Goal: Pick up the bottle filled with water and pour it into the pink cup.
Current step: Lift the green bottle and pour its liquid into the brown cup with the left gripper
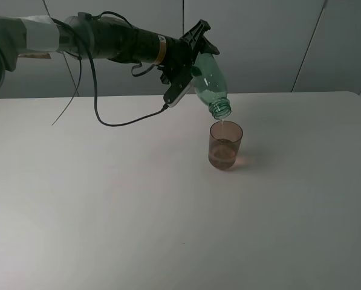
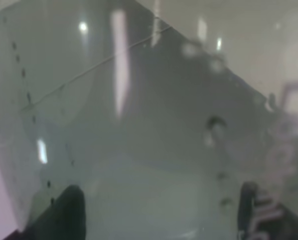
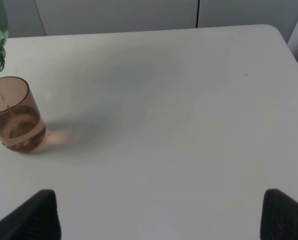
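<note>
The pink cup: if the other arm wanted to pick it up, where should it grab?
Probably around the middle of the pink cup wall, coming in level from the right. It stands upright with water inside, and the tilted bottle hangs over its rim, blocking a grasp from above.

No legible txt or labels anywhere.
</note>
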